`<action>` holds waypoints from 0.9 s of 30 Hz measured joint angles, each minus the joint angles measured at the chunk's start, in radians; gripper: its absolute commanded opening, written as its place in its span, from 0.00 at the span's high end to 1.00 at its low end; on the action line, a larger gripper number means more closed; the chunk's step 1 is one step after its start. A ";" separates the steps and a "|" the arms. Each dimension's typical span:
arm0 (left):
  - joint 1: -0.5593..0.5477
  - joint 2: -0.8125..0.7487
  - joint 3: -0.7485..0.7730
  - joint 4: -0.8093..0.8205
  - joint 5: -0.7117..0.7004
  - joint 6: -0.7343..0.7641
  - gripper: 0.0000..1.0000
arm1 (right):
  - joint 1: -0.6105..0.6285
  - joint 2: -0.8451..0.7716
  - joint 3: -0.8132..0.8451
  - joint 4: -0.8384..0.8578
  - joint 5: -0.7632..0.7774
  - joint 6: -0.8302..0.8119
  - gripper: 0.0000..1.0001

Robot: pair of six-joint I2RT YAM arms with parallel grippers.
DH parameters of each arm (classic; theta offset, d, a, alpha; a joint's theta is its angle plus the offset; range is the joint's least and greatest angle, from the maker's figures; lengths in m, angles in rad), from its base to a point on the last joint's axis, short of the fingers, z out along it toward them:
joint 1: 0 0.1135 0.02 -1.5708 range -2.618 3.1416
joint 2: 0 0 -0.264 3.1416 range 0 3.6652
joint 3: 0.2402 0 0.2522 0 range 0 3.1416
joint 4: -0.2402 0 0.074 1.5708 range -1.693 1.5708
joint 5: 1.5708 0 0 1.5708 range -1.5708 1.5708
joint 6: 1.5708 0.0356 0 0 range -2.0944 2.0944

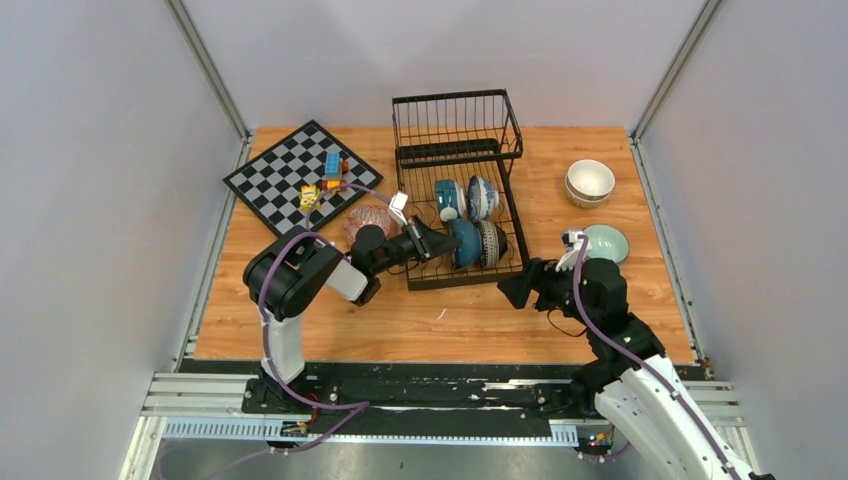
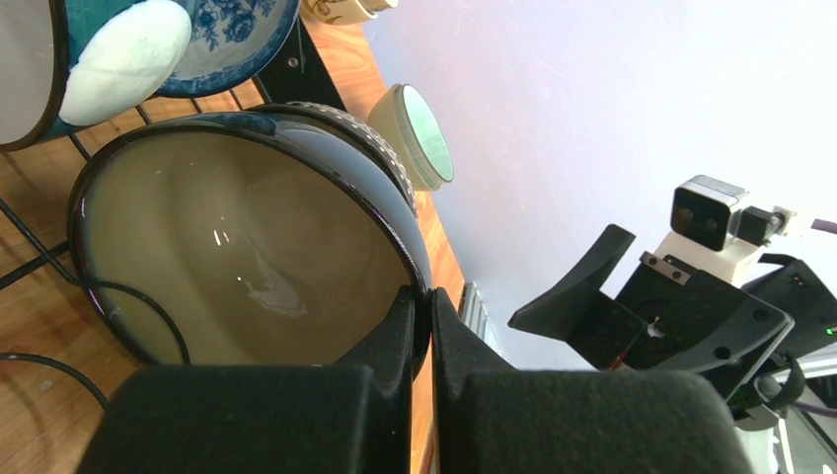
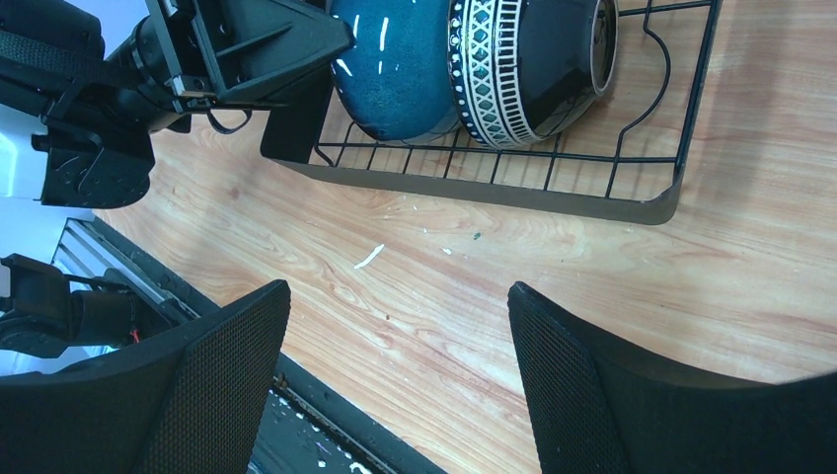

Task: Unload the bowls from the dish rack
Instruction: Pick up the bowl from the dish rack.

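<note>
L gripper (image 2: 422, 301) clamped on teal bowl (image 2: 247, 247) rim in dish rack (image 1: 460, 283); R gripper (image 3: 397, 296) wide apart.

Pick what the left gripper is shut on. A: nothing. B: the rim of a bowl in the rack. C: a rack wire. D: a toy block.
B: the left gripper pinches the rim of the bowl, which stands on edge in the rack.

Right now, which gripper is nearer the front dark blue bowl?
Left. Left gripper grips the bowl by its rim; right gripper hangs open outside the dish rack.
</note>
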 measured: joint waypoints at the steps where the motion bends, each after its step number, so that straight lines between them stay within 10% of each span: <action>1: 0.003 0.007 0.000 0.016 0.006 -0.010 1.00 | 0.000 0.000 0.000 -0.001 0.000 0.000 0.15; 27: 0.043 0.018 0.000 0.053 0.075 -0.079 1.00 | 0.000 0.001 0.000 -0.009 0.003 -0.006 0.15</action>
